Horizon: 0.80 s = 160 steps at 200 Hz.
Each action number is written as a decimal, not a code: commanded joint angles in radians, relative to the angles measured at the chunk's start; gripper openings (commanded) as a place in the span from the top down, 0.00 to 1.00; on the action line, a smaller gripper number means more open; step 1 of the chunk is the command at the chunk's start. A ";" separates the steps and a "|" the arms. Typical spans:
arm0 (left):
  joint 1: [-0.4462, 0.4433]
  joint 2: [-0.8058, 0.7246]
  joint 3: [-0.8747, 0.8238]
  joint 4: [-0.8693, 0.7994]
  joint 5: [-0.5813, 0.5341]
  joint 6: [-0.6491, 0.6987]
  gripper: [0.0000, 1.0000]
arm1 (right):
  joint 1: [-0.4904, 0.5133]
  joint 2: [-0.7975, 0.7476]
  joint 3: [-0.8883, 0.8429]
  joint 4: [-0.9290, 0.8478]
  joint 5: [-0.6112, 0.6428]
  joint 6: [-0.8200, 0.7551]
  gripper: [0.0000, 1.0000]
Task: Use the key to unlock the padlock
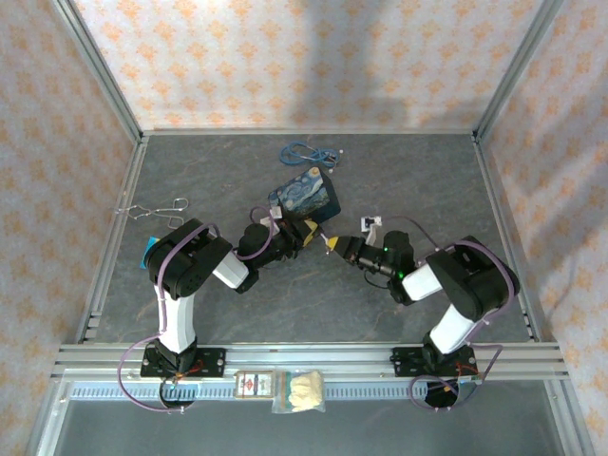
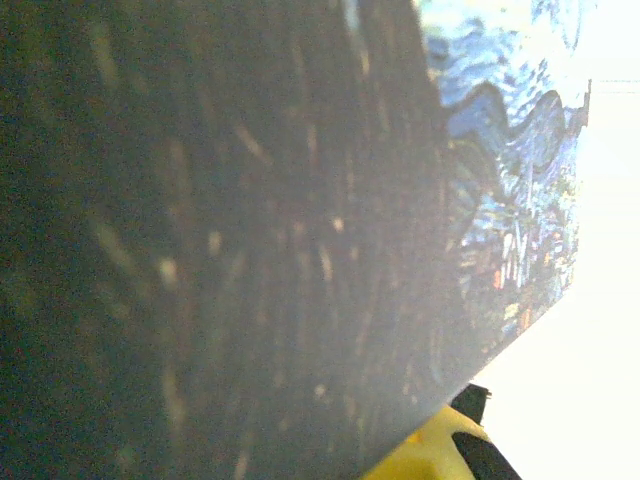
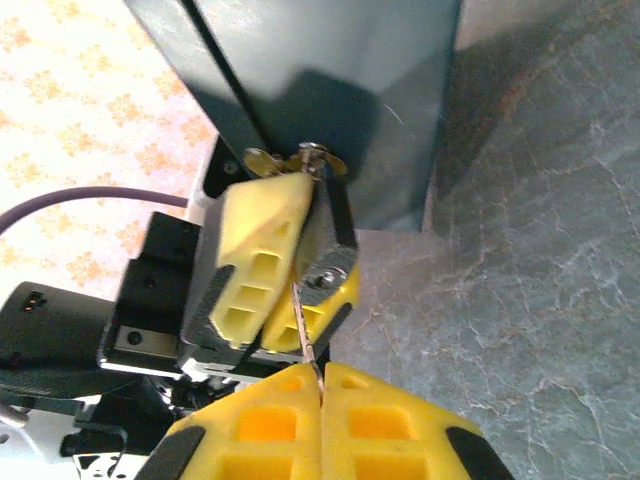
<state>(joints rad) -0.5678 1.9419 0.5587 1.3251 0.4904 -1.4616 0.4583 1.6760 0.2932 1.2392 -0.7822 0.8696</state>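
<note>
**Key at the mouth of the padlock, both claws clenched**

The left claw point(image 1: 307, 231) is clamped on the padlock point(image 3: 328, 235), its yellow fingers point(image 3: 255, 265) pressing the dark body from either side. The lock hangs at the brass latch of the painted tin box point(image 3: 330, 80), so this grip probably steadies it and turns its silvery keyhole face toward the other arm.

The right claw point(image 3: 320, 382) is pinched tight on the key point(image 3: 306, 335), and the thin blade juts from between its fingertips. The tip reaches the padlock's underside, right by the keyhole. Whether it has actually entered cannot be told.

The tin stands tilted on the grey surface point(image 3: 540, 300), apparently raised by the left claw's hold on the lock.

The tin shows a swirling blue-and-yellow night-sky print but no legible lettering. Nothing on the padlock or key can be read.
</note>
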 commanded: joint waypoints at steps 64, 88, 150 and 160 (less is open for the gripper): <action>-0.010 -0.017 0.000 0.030 0.004 -0.033 1.00 | 0.014 0.047 0.012 0.089 -0.003 0.024 1.00; -0.012 -0.016 0.000 0.029 0.004 -0.032 1.00 | 0.014 0.047 0.020 0.089 -0.010 0.027 1.00; -0.014 -0.017 0.000 0.030 0.007 -0.034 1.00 | 0.013 0.047 0.036 0.092 -0.017 0.026 1.00; -0.015 -0.017 0.000 0.028 0.005 -0.034 1.00 | 0.013 0.045 0.035 0.092 -0.019 0.028 1.00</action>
<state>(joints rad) -0.5697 1.9415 0.5587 1.3254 0.4904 -1.4616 0.4652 1.7214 0.3084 1.2743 -0.7860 0.8913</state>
